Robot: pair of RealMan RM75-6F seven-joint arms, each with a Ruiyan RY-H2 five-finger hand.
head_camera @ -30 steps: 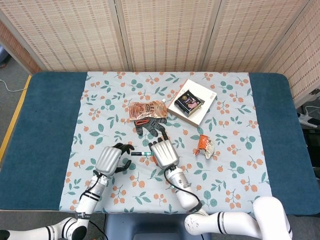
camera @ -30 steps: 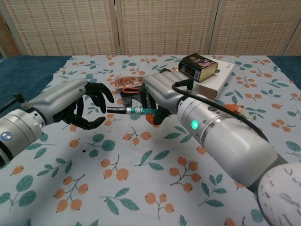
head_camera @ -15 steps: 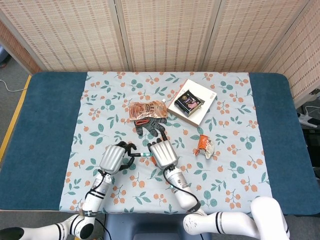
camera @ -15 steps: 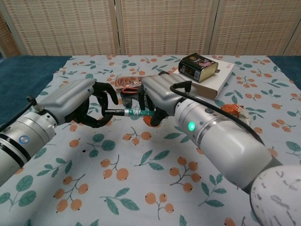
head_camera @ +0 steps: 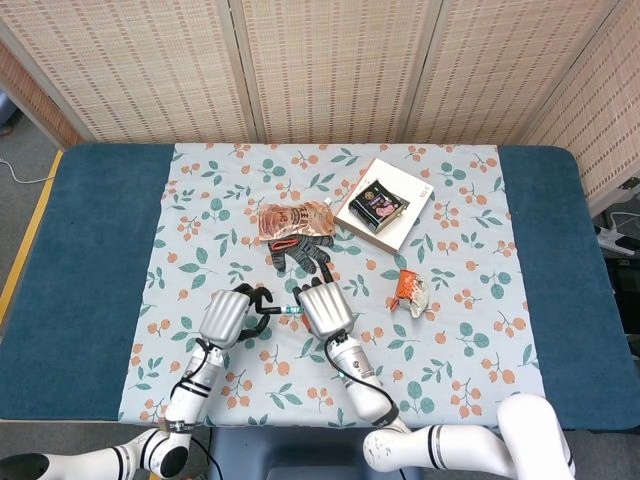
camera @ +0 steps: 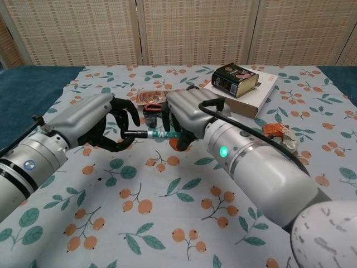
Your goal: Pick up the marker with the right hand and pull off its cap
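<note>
Head view: the right hand [head_camera: 322, 307] holds the marker [head_camera: 282, 310] above the floral tablecloth [head_camera: 200, 200], with the left hand [head_camera: 228, 317] at its other end.

Chest view: left fingers [camera: 126, 114] pinch the black cap [camera: 134, 134]; right fingers [camera: 167, 118] wrap the green barrel.

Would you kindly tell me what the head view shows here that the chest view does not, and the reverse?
Only the head view shows the black glove whole and the blue table border on both sides. Only the chest view shows, side on, the left hand fingers around the marker at its black cap end, and a green light on the right forearm. Both show the right hand holding the marker and the dark box on the white book.
</note>
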